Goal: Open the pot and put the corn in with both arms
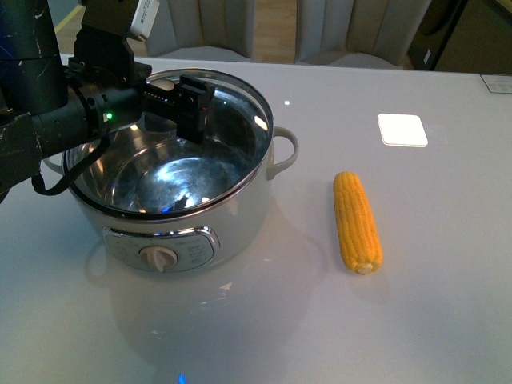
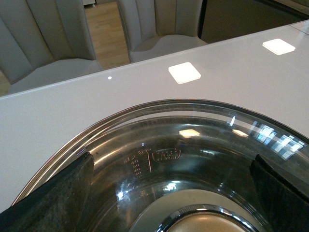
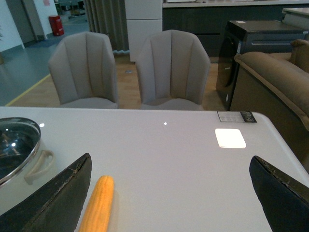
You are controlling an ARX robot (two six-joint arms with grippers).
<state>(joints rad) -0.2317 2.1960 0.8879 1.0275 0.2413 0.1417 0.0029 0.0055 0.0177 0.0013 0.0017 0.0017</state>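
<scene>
Looking at the front camera, where is the large round white electric pot (image 1: 240,216)?

— Left of centre in the frame, on the pale glossy surface (image 1: 432,312), with its dial (image 1: 159,258) facing the lower edge. A round glass lid with a steel rim (image 1: 244,120) covers its mouth; I cannot tell whether it sits flush.

And the yellow corn cob (image 1: 357,222)?

— Lying bare on the surface right of centre, well apart from the pot, its cut end toward the lower edge. A white square patch (image 1: 402,130) lies beyond it, toward the upper right.

What about the left hand (image 1: 192,110)?

— It reaches in from the upper left on its black arm (image 1: 48,128) and hangs over the lid. The left wrist camera shows its dark fingers (image 2: 53,198) spread wide, one on each side of the lid's steel-ringed knob (image 2: 203,220). Whether either touches the knob I cannot tell.

And the right hand (image 3: 171,162)?

— Out of the front frame. Its own wrist camera shows both fingers (image 3: 285,193) wide apart with nothing between them, above the surface. The corn lies near one finger, and the pot's beige loop handle (image 3: 41,164) is just past it. Two grey padded chairs (image 3: 171,67) stand behind the surface.
</scene>
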